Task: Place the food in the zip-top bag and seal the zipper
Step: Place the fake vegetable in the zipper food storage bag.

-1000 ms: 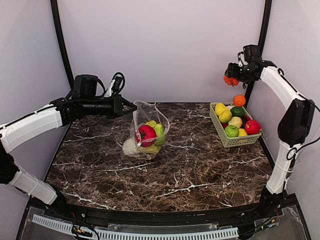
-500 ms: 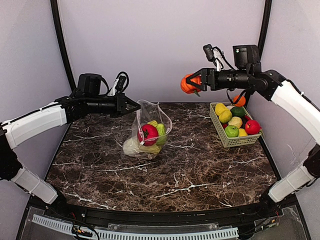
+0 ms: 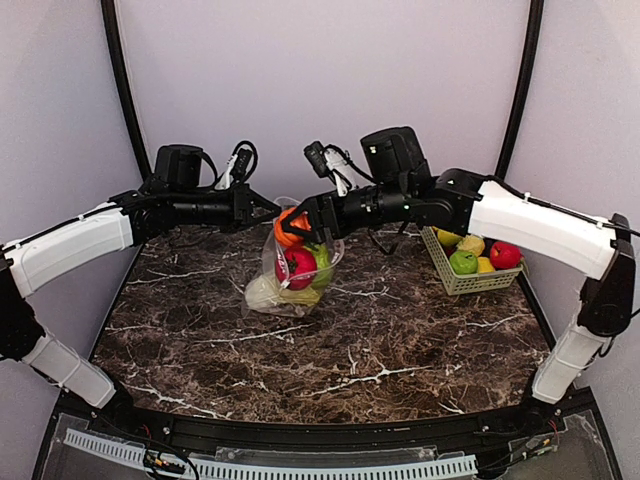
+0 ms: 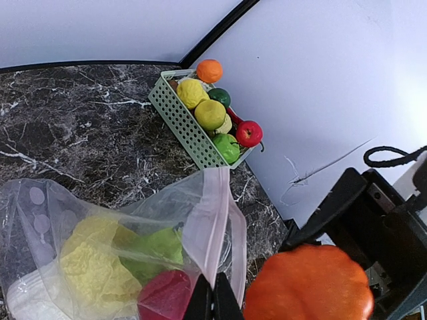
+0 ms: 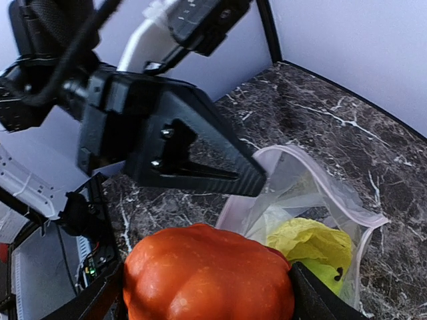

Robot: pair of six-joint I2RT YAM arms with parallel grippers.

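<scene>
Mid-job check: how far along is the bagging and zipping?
Done: an apple, a pear and a cabbage lie inside the bag. In hand: the left gripper pinches the bag's rim, and the right gripper holds an orange bell pepper over the mouth. Left: drop it in, move the fruit from the basket, then close the open zipper.

No text, label, brand, number or sign can be read in any of the views. The only printed marking is the pattern of pale round dots on the clear zip-top bag [image 4: 40, 212], and it forms no letters or figures.
</scene>
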